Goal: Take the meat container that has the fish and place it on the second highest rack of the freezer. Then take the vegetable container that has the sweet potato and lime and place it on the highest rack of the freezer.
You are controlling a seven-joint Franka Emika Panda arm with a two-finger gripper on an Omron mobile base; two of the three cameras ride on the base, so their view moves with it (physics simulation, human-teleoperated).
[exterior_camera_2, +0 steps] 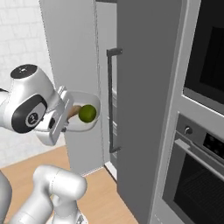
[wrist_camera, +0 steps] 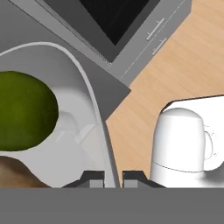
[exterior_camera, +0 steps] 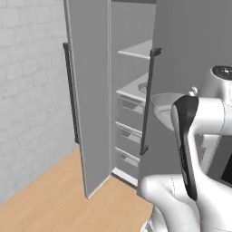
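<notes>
My gripper (wrist_camera: 113, 177) is shut on the rim of the white vegetable container (wrist_camera: 74, 131), and the rim runs between its two tips. A large green lime (wrist_camera: 22, 111) lies inside, with the brown sweet potato (wrist_camera: 13, 175) beside it. From the right base, the container (exterior_camera_2: 89, 103) hangs in front of the open freezer (exterior_camera_2: 144, 87) with the lime (exterior_camera_2: 87, 113) and sweet potato (exterior_camera_2: 73, 111) in it. In the left base view the container (exterior_camera: 161, 103) is held near the right door's handle (exterior_camera: 147, 104). The highest rack (exterior_camera: 136, 50) is bare. The second rack (exterior_camera: 131, 88) carries a low pale tray edge. The fish is hidden.
The freezer's left door (exterior_camera: 88, 90) stands wide open. Three grey drawers (exterior_camera: 129, 131) sit under the shelves. A built-in oven stack (exterior_camera_2: 197, 175) is right of the freezer. A white brick wall (exterior_camera: 31, 90) and wooden floor (exterior_camera: 54, 195) lie to the left.
</notes>
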